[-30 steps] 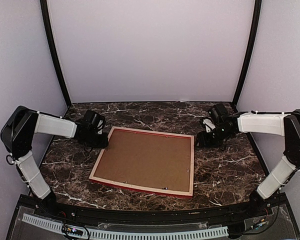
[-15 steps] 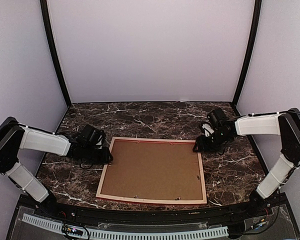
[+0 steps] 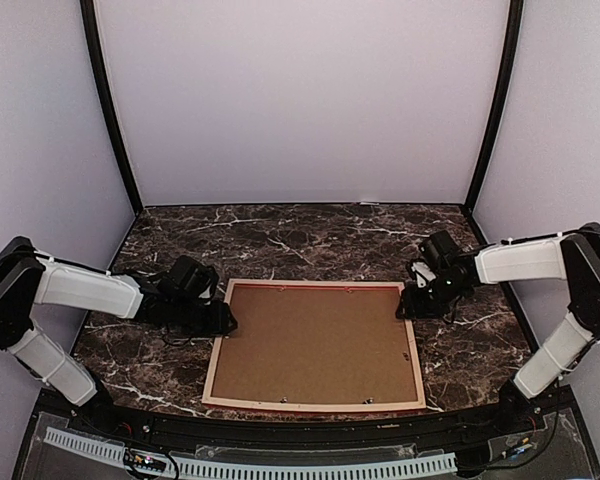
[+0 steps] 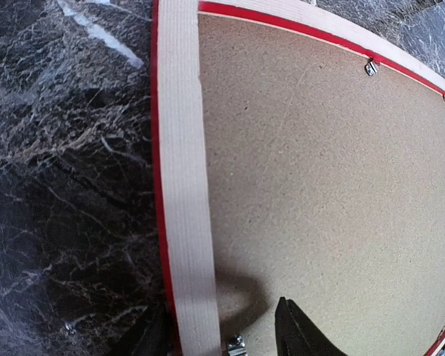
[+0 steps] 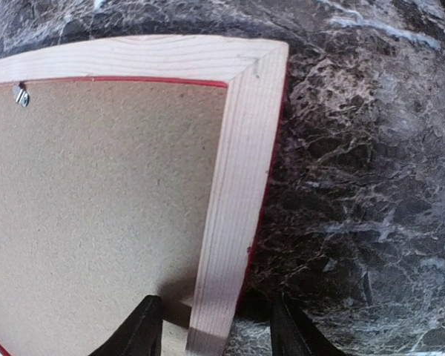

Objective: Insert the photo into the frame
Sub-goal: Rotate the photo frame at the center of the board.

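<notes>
**1. Frame.** One frame (image 3: 315,404) lay flat on the table (image 3: 310,235), close to the arm bases and roughly square to the near edge. Pale bare wood faced up and only a thin red line showed along the edges, so the painted front was down. This is the loading attitude: the back opening can be reached from above.

**2. Board.** One brown board (image 3: 315,345) filled the opening, sunk a little below the wood. Small metal clips (image 4: 371,68) sat along its edge, judged to be there to retain it. Three showed in the left wrist view and one in the right wrist view. The total round the board was too small to count from overhead.

**3. Photo.** The photo was not in view in any picture. Whether it lay under the board could not be told.

**4. Grippers.** There were two, one per side.
- The left gripper (image 4: 222,326) straddled the frame's left side. It was partly open, with one finger outside over the table and the other over the board with a clear gap. It held nothing.
- The right gripper (image 5: 216,326) straddled the right side just short of the far corner. It was also partly open, with a gap at each finger, and held nothing.

The opposed placement was judged to serve for squaring and steadying the frame from both sides.
</notes>
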